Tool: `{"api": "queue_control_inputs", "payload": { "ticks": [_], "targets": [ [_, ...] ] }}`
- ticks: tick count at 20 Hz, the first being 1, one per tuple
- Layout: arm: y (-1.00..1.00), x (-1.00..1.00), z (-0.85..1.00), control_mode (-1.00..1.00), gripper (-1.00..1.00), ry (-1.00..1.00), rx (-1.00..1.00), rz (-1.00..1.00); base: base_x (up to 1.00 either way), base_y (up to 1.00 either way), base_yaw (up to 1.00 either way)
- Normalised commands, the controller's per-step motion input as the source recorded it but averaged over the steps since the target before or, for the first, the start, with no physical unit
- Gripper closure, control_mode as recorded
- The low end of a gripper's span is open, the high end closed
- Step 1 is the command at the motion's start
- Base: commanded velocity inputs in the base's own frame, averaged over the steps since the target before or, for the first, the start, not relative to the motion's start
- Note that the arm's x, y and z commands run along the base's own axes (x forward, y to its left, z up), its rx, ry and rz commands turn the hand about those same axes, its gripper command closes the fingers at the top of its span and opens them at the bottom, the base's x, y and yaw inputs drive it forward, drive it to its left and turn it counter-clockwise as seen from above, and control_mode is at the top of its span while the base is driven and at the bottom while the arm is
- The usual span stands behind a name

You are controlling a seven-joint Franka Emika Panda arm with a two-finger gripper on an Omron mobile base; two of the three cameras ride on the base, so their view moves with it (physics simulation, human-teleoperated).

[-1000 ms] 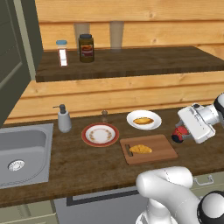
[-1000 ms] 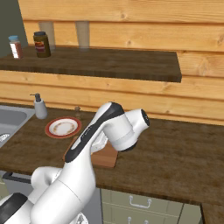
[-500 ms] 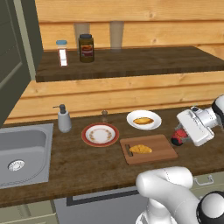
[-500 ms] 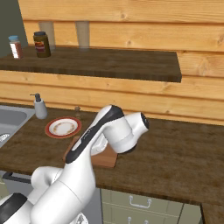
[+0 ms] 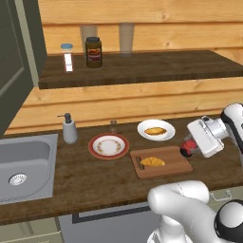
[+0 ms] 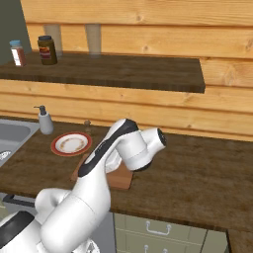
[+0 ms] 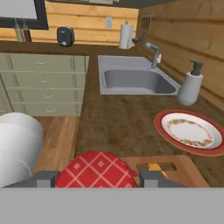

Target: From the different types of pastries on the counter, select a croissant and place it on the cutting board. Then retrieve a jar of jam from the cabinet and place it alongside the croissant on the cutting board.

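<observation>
A jam jar (image 5: 186,149) with a red checked lid (image 7: 97,169) sits between my fingertips (image 7: 43,178), and my gripper (image 5: 191,145) is shut on it. It hangs at the right end of the wooden cutting board (image 5: 163,167), low over the edge; whether it touches the board I cannot tell. The croissant (image 5: 153,162) lies on the left half of the board, and a bit of it shows past the lid (image 7: 154,166). In the right base view my own arm hides the gripper, with a corner of the board (image 6: 120,181) showing below it.
A white plate with another pastry (image 5: 155,130) stands behind the board. To the left are a red-rimmed plate (image 5: 108,145), a soap dispenser (image 5: 70,129) and the sink (image 5: 23,166). The shelf above carries a dark jar (image 5: 93,52) and a shaker (image 5: 68,57).
My gripper has sunk a little and shifted left with the jar, closer to the right end of the cutting board. Nothing else has moved.
</observation>
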Motion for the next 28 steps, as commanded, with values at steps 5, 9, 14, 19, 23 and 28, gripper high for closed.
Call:
{"api": "queue_control_inputs", "payload": {
  "ticks": [5, 9, 14, 19, 23, 28],
  "targets": [
    [-0.13, 0.29, -0.23, -1.00, 1.00, 0.00, 0.00, 0.00, 0.00, 0.00, 0.00],
    [-0.25, 0.26, -0.33, -1.00, 1.00, 0.00, 0.00, 0.00, 0.00, 0.00, 0.00],
    [-0.06, 0.21, -0.23, -1.00, 1.00, 0.00, 0.00, 0.00, 0.00, 0.00, 0.00],
    [0.00, 0.24, -0.29, -1.00, 1.00, 0.00, 0.00, 0.00, 0.00, 0.00, 0.00],
    [0.00, 0.30, -0.27, -1.00, 1.00, 0.00, 0.00, 0.00, 0.00, 0.00, 0.00],
    [0.00, 0.45, -0.25, -1.00, 1.00, 0.00, 0.00, 0.00, 0.00, 0.00, 0.00]
  ]
}}
